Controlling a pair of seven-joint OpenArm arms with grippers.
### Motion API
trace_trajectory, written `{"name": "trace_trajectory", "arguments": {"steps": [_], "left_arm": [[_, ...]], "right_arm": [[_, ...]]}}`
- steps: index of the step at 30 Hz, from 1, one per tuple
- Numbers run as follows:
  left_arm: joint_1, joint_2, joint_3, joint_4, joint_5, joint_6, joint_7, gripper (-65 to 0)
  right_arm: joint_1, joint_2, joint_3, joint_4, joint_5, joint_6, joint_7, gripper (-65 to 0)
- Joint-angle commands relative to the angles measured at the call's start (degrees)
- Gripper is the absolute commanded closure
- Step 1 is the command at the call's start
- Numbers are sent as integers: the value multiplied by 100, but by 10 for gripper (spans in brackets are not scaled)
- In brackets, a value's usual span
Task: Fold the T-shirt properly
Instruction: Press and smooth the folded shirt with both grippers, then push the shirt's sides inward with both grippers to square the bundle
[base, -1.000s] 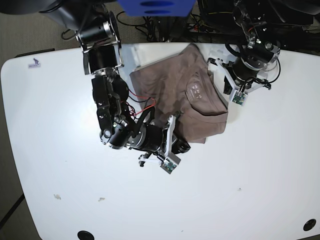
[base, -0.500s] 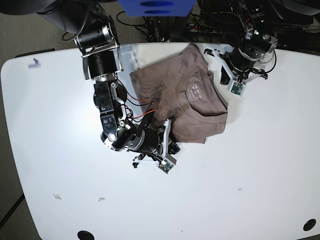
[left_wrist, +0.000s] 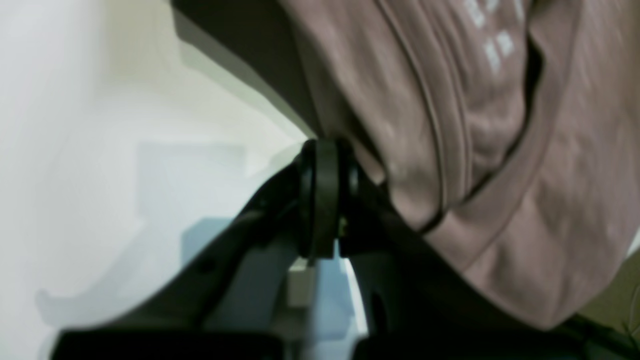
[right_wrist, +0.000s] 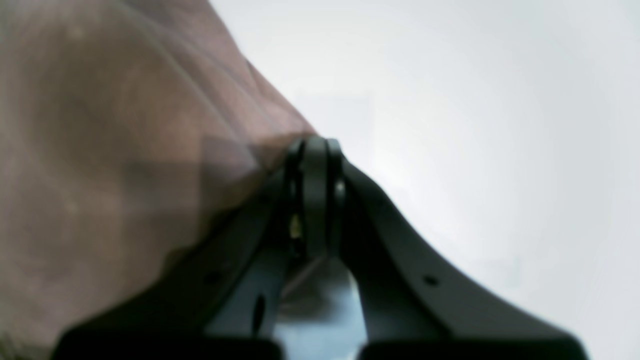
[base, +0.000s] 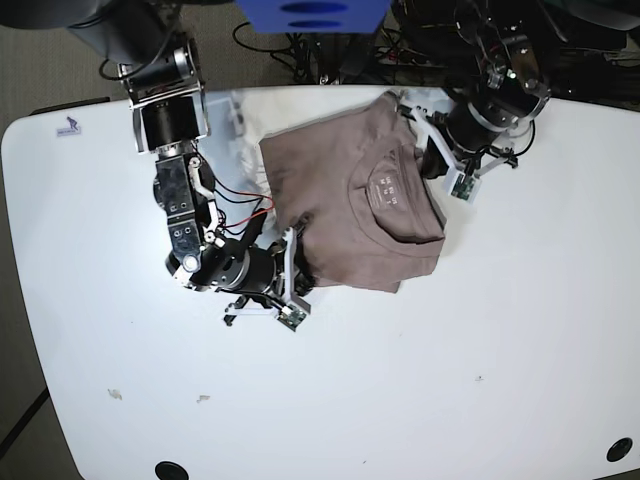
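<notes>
The mauve T-shirt (base: 340, 190) lies partly folded on the white table (base: 450, 380), with its neck label (base: 386, 186) facing up. My left gripper (base: 425, 155) is at the shirt's right edge by the collar. In the left wrist view its fingertips (left_wrist: 325, 200) are pressed together against the fabric (left_wrist: 500, 150), and the label print (left_wrist: 492, 35) shows. My right gripper (base: 297, 262) is at the shirt's lower left edge. In the right wrist view it (right_wrist: 312, 195) is shut, with blurred fabric (right_wrist: 100, 150) draped against its left finger.
Dark cables and equipment (base: 330, 50) crowd the table's far edge, with a blue object (base: 310, 12) above. Red wires (base: 245, 210) run along the arm on the left. Small specks (base: 115, 393) and two dark holes (base: 172, 468) (base: 619, 449) mark the front of the table.
Both grippers have moved to the left in the base view and drawn the shirt with them. The shirt's lower edge has shifted left. The right-hand arm has also moved up.
</notes>
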Motion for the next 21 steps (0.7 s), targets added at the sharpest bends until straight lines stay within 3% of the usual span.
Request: {"name": "trace_trajectory", "arguments": {"steps": [1,8,21], "left_arm": [[-164,14,157,-46,31,-14,-128,0],[-630,14,360,-266,303,-14,-137,0],[-1659,14,316,-1093,655,-14,-128,0]], "right_arm": [[43,245,17,319,37,1,60,0],[-730,491,17,899,37,1,69,0],[-1521,544,26,1752,29,1,42,0]]}}
